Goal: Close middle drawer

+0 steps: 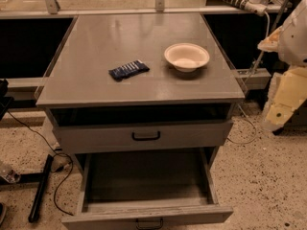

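Observation:
The middle drawer [146,213] is pulled far out of the grey cabinet toward me. Its deep box [146,176] is open and looks empty. Its flat front lies at the bottom edge of the view, with a small black bar handle [148,223]. Above it, a narrower-fronted grey drawer [144,136] with a black handle stands only slightly out, with a dark gap over it. My arm and gripper [280,104] are at the right edge of the view, to the right of the cabinet and apart from both drawers.
On the cabinet top [96,42] lie a dark blue snack packet [128,70] and a cream bowl [186,56]. Black cables and a black bar [41,188] lie on the speckled floor at the left. A rail and a power strip [237,0] run behind.

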`<state>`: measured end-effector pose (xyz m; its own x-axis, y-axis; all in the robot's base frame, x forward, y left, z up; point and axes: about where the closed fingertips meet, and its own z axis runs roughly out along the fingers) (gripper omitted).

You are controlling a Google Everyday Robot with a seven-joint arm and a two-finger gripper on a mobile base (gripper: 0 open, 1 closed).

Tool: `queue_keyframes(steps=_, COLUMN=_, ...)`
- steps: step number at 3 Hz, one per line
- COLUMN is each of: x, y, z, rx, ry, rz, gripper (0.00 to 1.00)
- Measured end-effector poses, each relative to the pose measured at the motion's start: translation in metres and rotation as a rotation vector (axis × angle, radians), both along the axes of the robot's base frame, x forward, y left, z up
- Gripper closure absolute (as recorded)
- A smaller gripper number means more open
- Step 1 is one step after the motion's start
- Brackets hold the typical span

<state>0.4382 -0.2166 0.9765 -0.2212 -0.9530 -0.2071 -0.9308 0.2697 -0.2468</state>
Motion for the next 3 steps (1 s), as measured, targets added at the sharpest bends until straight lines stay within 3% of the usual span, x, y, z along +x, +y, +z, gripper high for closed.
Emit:
queue_keyframes(steps=2, x=-0.023, y=0.007, z=-0.024, rx=0.039, ry=-0.009, rz=0.045, gripper=0.00)
queue_keyframes(steps=3, x=-0.050, y=0.006, z=-0.072, rx=0.096, ry=0.011, rz=0.077, gripper=0.00)
